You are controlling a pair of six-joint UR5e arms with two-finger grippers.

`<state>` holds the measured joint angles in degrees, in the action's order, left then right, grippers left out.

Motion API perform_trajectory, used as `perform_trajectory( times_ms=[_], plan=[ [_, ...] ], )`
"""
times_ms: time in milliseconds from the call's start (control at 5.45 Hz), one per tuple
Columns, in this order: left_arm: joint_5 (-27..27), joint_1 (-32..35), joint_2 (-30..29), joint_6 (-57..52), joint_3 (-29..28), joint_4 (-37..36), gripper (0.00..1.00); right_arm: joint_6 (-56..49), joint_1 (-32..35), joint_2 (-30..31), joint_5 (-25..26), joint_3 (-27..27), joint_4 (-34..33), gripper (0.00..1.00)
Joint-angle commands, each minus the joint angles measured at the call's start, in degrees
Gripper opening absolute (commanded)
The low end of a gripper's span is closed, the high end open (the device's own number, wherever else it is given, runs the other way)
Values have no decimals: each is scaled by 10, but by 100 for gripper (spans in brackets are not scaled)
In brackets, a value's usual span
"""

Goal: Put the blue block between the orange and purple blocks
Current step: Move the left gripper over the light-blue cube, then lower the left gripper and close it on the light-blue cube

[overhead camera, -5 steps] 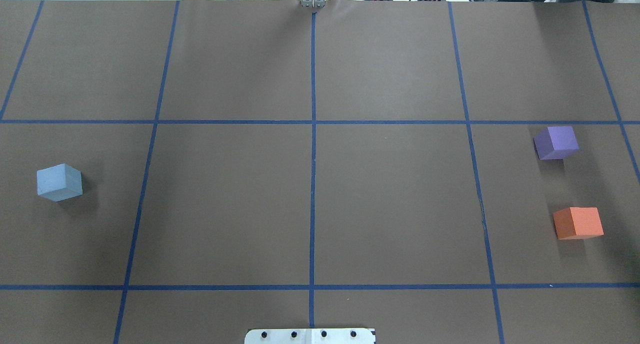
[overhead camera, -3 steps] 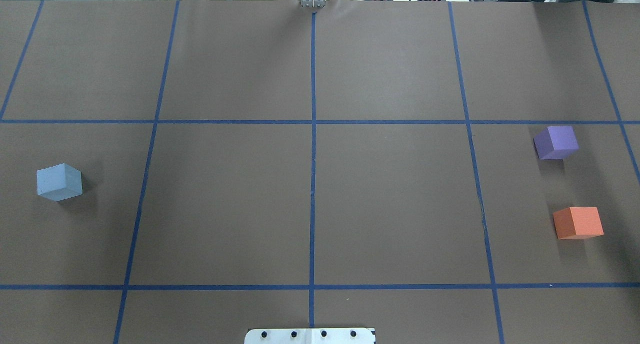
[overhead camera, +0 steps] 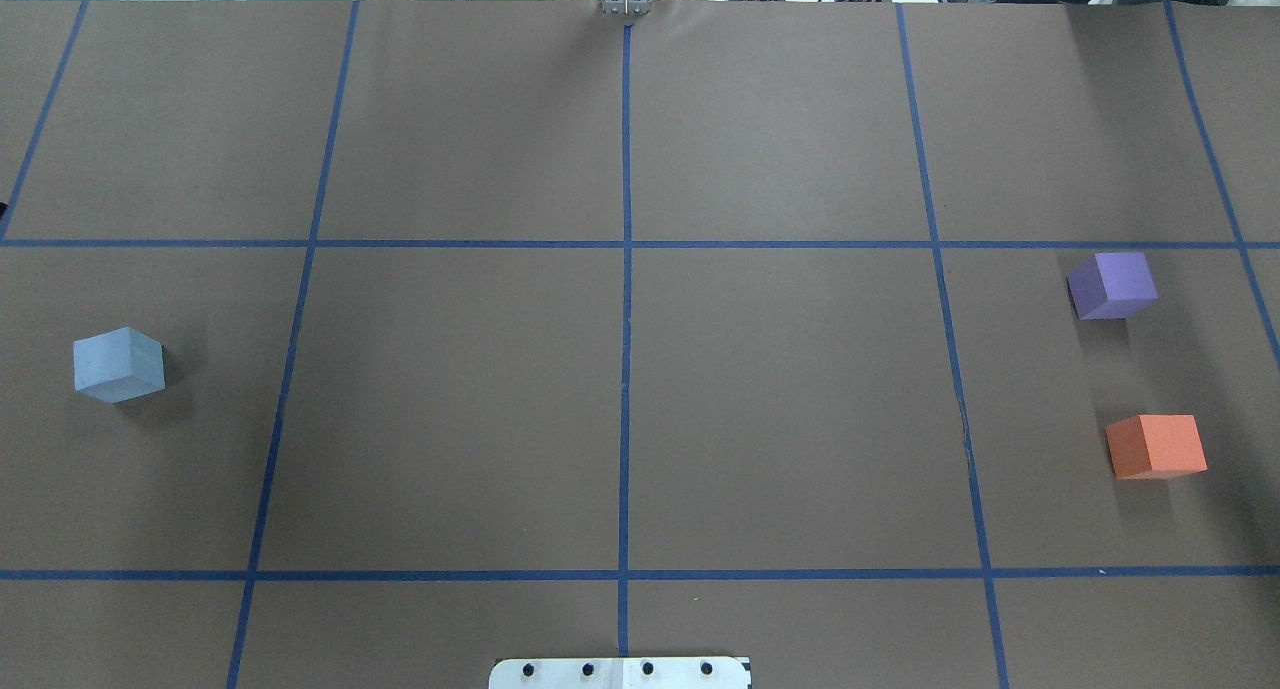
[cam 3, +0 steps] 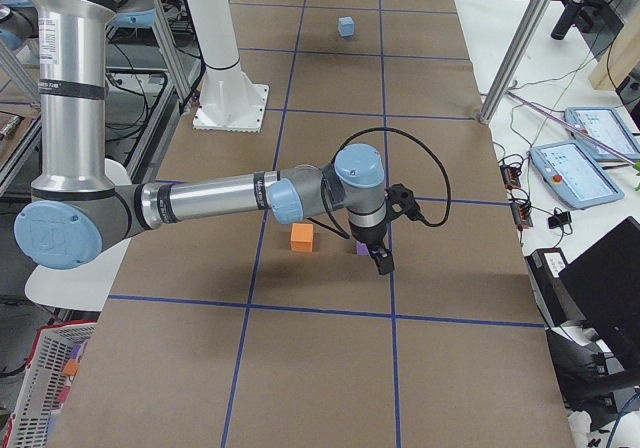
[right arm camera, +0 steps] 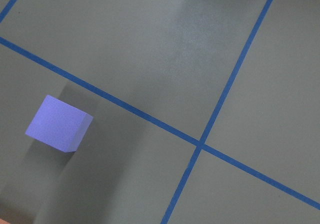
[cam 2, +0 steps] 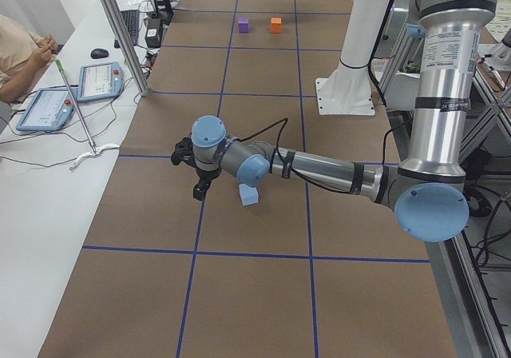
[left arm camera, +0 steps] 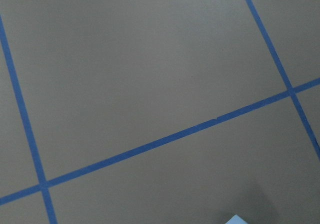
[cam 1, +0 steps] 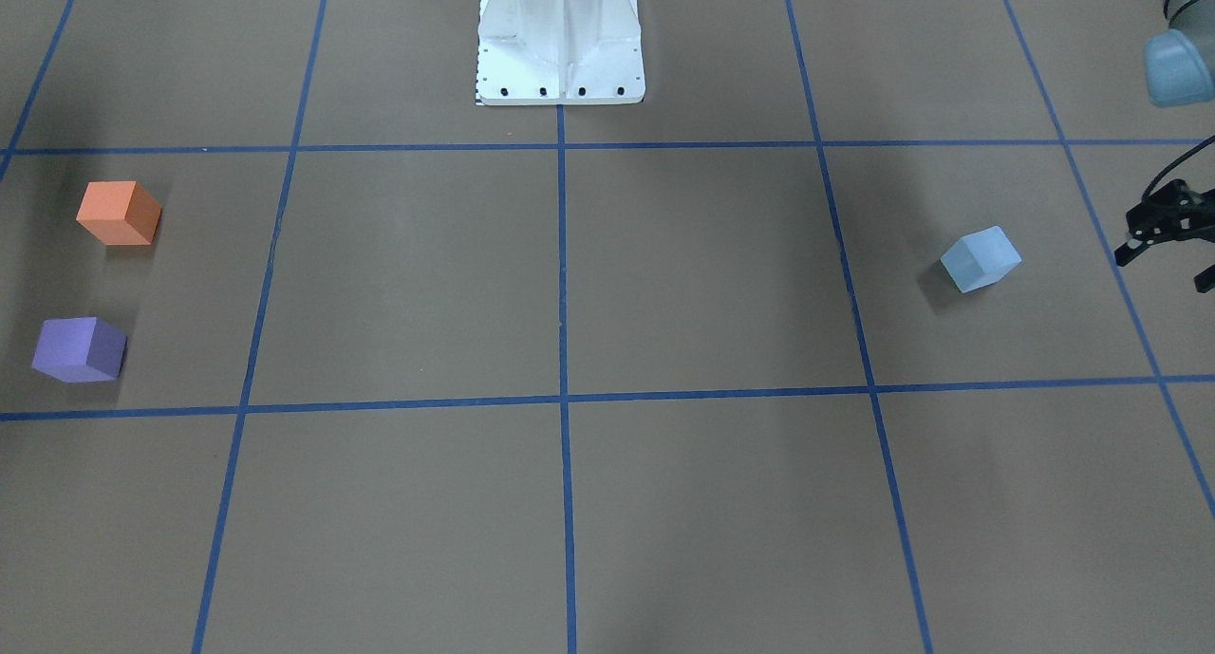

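Note:
The blue block (overhead camera: 118, 365) lies on the left of the table; it also shows in the front view (cam 1: 981, 259) and the left side view (cam 2: 249, 196). The purple block (overhead camera: 1112, 285) and the orange block (overhead camera: 1157, 446) lie apart at the far right, with a bare gap between them. My left gripper (cam 1: 1169, 260) hovers beside the blue block, on its outer side, open and empty. My right gripper (cam 3: 383, 260) hangs beside the purple block (right arm camera: 59, 123), on its outer side. It shows only in the right side view, and it is open.
The robot's white base (cam 1: 560, 42) stands at the table's near middle edge. Blue tape lines (overhead camera: 625, 369) divide the brown table into squares. Tablets and cables (cam 2: 80, 86) lie on the bench beyond the far edge.
The three blocks have not moved. A small dark tip now shows at the left edge of the overhead view, where nothing showed before.

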<state>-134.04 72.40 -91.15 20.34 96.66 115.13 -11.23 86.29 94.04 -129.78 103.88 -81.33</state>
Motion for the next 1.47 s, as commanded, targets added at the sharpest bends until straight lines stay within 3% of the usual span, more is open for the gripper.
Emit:
perform_trajectory(
  times_ms=[0,733,1283],
  plan=[
    [99,-122,51,252,0,135,100,2,-1,6,0,-3,5,100],
    [170,-193,87,356,27,147,100,11,0,7,0,-3,5,100],
    [192,-217,105,385,33,146,100,11,0,7,0,-3,5,100]
  ],
)
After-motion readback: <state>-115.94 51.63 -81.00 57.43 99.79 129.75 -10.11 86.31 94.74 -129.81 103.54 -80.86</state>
